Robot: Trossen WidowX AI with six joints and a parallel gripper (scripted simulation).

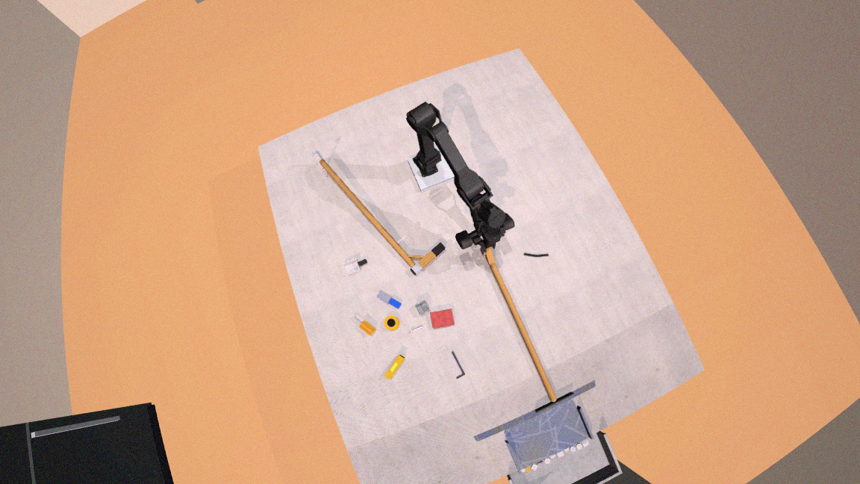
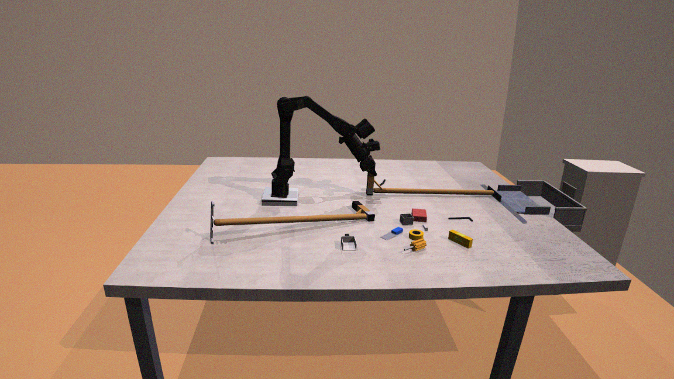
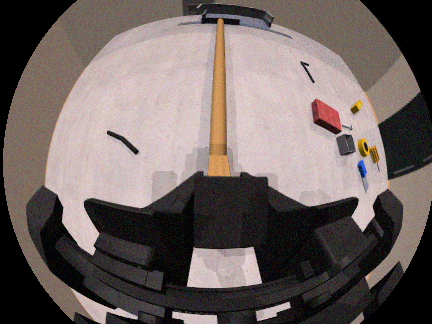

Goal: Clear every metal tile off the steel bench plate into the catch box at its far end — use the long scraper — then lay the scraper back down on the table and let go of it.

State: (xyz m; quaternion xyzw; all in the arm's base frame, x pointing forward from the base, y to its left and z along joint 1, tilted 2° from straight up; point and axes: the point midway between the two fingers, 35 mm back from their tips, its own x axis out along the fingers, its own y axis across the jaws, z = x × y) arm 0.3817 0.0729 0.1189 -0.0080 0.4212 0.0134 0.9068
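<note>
A wooden-handled long scraper [image 1: 521, 322] [image 2: 433, 191] [image 3: 218, 90] is stretching toward the worktop's far edge, its black blade spanning the near end of a blue-gray steel bench plate [image 1: 544, 436] [image 2: 518, 200]. Pale metal tiles [image 1: 560, 454], one orange, are lining the dark catch box [image 1: 612, 457] [image 2: 569, 208] [image 3: 235, 9] beyond.

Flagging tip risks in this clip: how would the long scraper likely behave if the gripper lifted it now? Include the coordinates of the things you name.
The long scraper [image 1: 522, 328] [image 2: 433, 191] [image 3: 218, 90] looks stiff, its shaft running straight. Held by the gripper [image 1: 488, 249] [image 2: 371, 175] [image 3: 218, 176] at one end, it would probably feel nose-heavy, and the far blade might dip.
</note>
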